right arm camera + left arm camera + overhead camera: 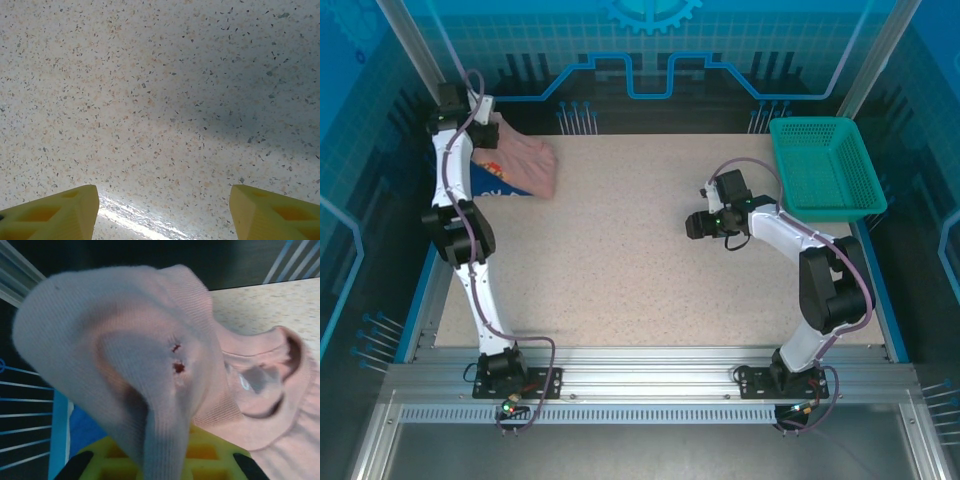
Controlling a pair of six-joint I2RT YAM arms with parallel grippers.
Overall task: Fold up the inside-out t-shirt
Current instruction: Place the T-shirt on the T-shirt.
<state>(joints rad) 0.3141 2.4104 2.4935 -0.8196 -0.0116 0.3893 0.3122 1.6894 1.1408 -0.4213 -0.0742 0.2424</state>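
Note:
The inside-out t-shirt (528, 161) is a dusty-pink bundle at the table's far left corner, lying partly on a blue item (496, 186). My left gripper (483, 128) is above that corner, at the shirt's back edge. In the left wrist view a ribbed fold of the shirt (125, 340) drapes over the yellow fingers (212, 455) and runs down between them, pinched there. The collar (260, 412) with a pale tag (246, 382) lies to the right. My right gripper (696, 225) hovers over the bare tabletop right of centre, its yellow fingers (55, 212) wide apart with nothing between them.
A teal mesh basket (825, 165) stands at the back right, close behind the right arm. The speckled tabletop (620, 250) stretches between the two arms. Blue frame rails (420, 300) border the table's sides.

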